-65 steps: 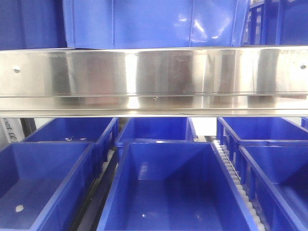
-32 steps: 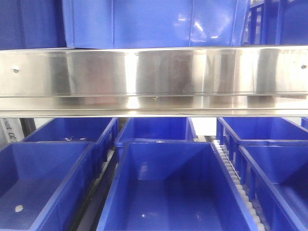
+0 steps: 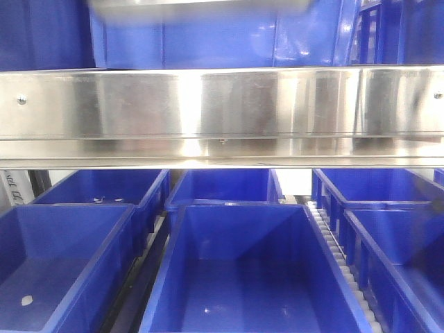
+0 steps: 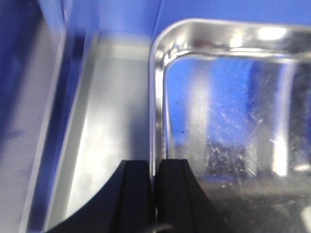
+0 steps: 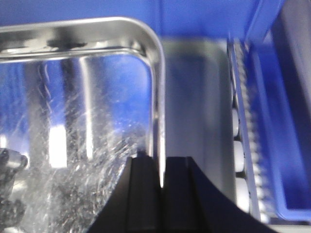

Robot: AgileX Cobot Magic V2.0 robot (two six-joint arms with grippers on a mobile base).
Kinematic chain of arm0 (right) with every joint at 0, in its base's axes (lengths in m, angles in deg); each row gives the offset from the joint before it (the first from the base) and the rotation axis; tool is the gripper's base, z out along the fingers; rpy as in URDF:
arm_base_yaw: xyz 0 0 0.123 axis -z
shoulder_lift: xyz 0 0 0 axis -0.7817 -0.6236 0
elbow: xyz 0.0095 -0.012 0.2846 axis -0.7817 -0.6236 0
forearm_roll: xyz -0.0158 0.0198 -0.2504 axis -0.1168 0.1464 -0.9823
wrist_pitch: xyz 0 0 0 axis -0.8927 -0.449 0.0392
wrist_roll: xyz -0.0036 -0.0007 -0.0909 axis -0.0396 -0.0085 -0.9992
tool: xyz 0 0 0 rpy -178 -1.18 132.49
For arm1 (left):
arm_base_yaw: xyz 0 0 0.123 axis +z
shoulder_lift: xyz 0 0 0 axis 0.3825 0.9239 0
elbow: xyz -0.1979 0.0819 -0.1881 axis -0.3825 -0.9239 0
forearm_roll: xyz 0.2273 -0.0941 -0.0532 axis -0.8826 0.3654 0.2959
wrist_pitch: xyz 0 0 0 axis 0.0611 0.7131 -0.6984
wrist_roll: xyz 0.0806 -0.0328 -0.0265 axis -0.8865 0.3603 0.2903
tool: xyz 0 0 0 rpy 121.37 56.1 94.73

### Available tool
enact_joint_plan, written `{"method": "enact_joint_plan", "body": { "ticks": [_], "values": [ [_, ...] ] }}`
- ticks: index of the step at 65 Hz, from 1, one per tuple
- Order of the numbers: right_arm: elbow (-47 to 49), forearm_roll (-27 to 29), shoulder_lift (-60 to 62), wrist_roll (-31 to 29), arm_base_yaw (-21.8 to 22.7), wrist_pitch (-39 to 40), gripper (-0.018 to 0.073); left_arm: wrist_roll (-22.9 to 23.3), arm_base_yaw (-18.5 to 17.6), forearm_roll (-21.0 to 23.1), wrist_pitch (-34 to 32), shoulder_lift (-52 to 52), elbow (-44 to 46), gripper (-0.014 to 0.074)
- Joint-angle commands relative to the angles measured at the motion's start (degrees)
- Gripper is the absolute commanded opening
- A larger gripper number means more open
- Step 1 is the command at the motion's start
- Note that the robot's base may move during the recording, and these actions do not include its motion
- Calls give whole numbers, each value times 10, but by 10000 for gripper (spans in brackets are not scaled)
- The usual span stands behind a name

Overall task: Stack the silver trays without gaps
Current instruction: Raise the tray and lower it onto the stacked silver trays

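At the L rim of the silver tray (image 4: 233, 111), left hand (image 4: 154, 167) is clamped on the flat lip, a finger each side. Opposite rim: right hand (image 5: 163, 165) grips likewise. Paired hold prob. keeps tray level for a flush drop. Front view: tray just a blurred silver edge at top, above shelf rail (image 3: 222, 111); blue bins (image 3: 243, 236) below. Beside tray, dull metal surface (image 4: 107, 126): second tray or shelf, can't tell.

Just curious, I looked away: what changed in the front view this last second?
A silver tray has come into sight along the top edge, blurred. The steel rail and the blue bins stayed put.
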Motion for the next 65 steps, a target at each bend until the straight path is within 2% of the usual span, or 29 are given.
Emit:
{"method": "enact_joint_plan", "body": {
  "ticks": [1, 25, 31, 37, 41, 44, 48, 51, 61, 65],
  "values": [
    [5, 6, -13, -10, -2, 32, -78, -8, -3, 21, -27, 13, 3, -16],
    [5, 8, -32, -10, -2, 9, -75, -8, -3, 21, -21, 30, 3, -14],
    [5, 8, -32, -10, -2, 8, 24, -7, -3, 20, -21, 30, 3, 60],
    [5, 4, -32, -10, -2, 7, 206, -3, -3, 15, -20, 30, 3, 214],
    [5, -6, -32, -10, -2, 3, 281, -1, -3, 5, -16, 30, 3, 312],
    [5, -11, -32, -10, -2, -3, 323, 20, -3, -19, -5, 30, 3, 362],
    [5, -11, -32, -10, 1, -8, 333, 56, -3, -54, 10, 30, 3, 377],
    [5, -11, -32, -10, 3, -13, 329, 61, -3, -68, 20, 30, 3, 375],
    [5, -11, -32, -10, 4, -19, 329, 61, -3, -68, 23, 28, 4, 367],
    [6, -11, -27, -10, 4, -22, 307, 60, -5, -53, 27, 28, 11, 343]
  ]
}}
